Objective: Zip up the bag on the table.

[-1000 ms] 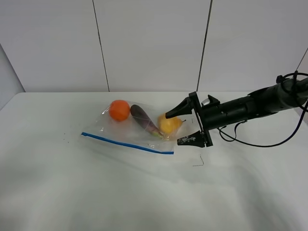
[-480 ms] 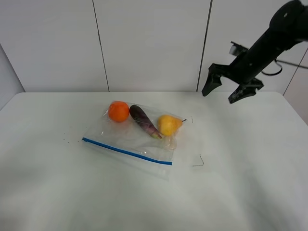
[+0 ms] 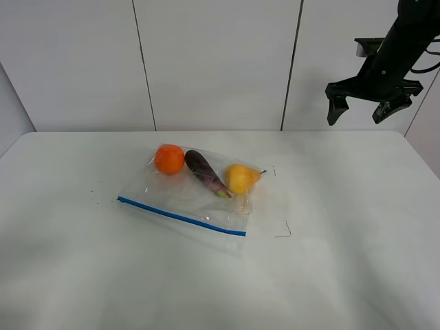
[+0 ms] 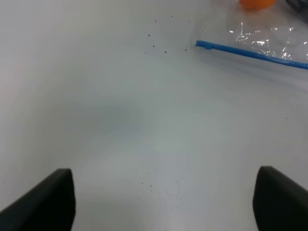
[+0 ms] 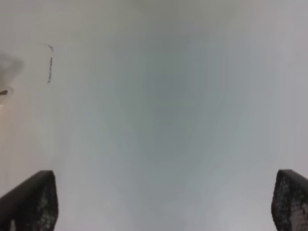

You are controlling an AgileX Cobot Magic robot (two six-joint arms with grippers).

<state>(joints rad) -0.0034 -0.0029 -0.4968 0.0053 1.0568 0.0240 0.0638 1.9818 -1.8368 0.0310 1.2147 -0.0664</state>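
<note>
On the white counter [image 3: 357, 261]: a filled zip bag [image 3: 196, 196] lying flat, both tools clear of it.

The bag rests near the counter's middle, its blue zipper strip [image 3: 180, 216] along the near edge, with the orange [image 3: 170, 158], eggplant [image 3: 206, 173] and pear [image 3: 240, 178] bunched at the far side, likely leaving the strip flat enough to run along. The right tool [image 3: 367, 105] hangs high above the far right corner, jaws apart and empty. The left tool [image 4: 163, 199] hovers high over bare counter near the strip's end, jaws spread wide, probably lined up to pinch there.
</note>
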